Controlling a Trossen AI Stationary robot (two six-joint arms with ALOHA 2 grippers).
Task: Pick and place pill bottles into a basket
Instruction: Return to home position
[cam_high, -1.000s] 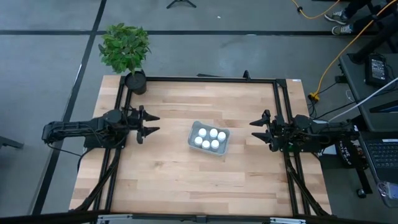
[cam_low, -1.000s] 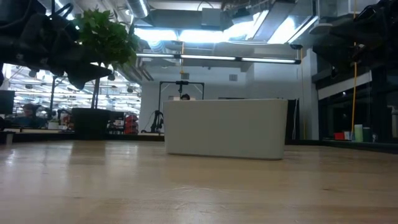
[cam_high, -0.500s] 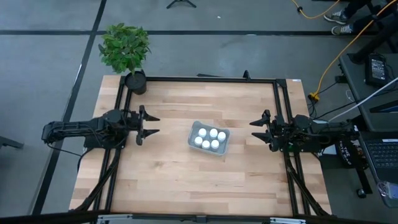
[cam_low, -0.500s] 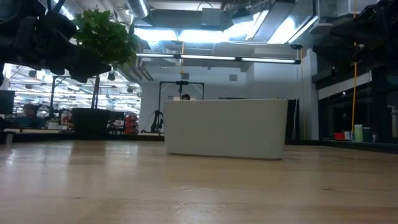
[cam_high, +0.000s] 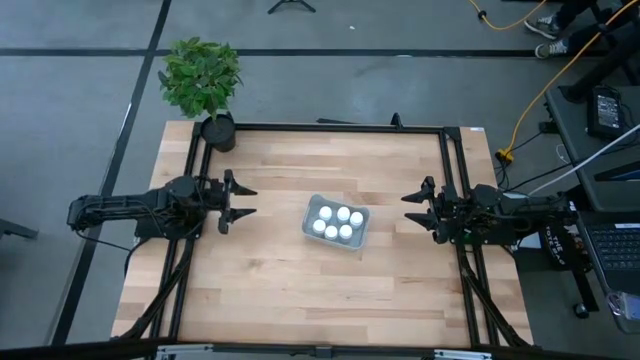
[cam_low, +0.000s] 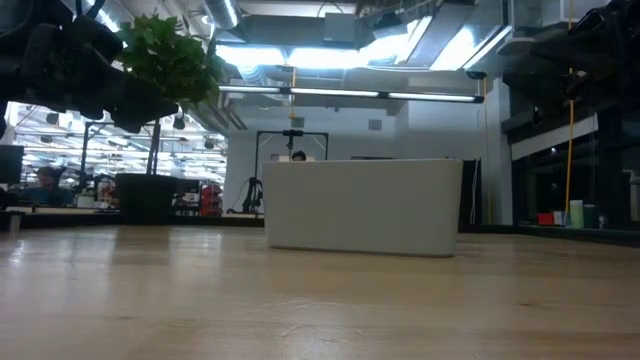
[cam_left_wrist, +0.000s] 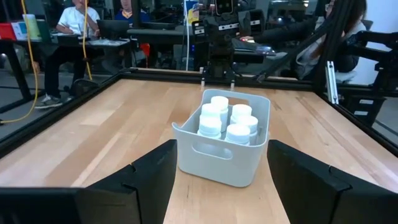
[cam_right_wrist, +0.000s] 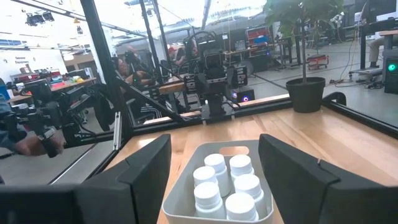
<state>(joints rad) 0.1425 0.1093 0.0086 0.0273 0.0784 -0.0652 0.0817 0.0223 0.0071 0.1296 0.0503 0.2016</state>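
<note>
the basket (cam_high: 336, 223) sits near the middle of the wooden table (cam_high: 290, 290), turned a little askew to the table's edges. the pill bottles (cam_high: 343, 214) stand upright inside it, packed close together with their white caps up. the left gripper (cam_high: 246, 199) hovers over the left part of the table, well apart from the basket and pointing toward it, its two fingers spread wide and empty. the right gripper (cam_high: 406, 208) hangs by the right edge of the table, also aimed at the basket and well apart from it, its fingers likewise spread and holding nothing. in the left wrist view the dark fingers (cam_left_wrist: 149, 177) frame the basket (cam_left_wrist: 239, 168), and the bottles (cam_left_wrist: 238, 132) sit a little below its rim. the right wrist view shows the same from the other side: its own fingers (cam_right_wrist: 146, 171) stand either side of the basket (cam_right_wrist: 208, 149), with the bottles (cam_right_wrist: 207, 195) crowded in it. from table height, in the low view, only the basket's long pale wall (cam_low: 363, 205) shows, resting flat on the wood, and the bottles are hidden behind it. a leafy plant (cam_high: 200, 72) in a black pot (cam_high: 218, 131) stands at the table's far left corner, just by the black frame (cam_high: 320, 127) that runs around the work area.
</note>
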